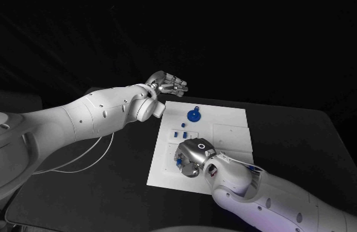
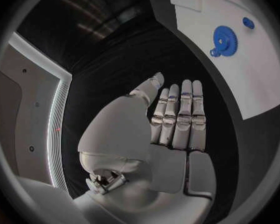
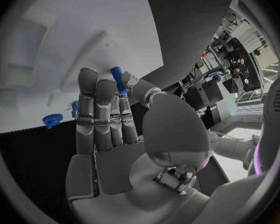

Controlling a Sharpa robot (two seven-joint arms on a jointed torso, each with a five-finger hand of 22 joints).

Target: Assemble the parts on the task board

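Head view: right hand (image 1: 192,157) over task board (image 1: 223,126) near edge, apparently pinching small blue part (image 3: 118,79) at fingertips. Left hand (image 1: 167,83) off board's far corner, fingers straight, holding nothing. Blue gear (image 1: 193,115) on board.

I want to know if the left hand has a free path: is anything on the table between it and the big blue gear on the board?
Nothing visible does. The left hand hovers open over bare black table beyond the task board's far corner; the blue gear lies uncovered near that corner.
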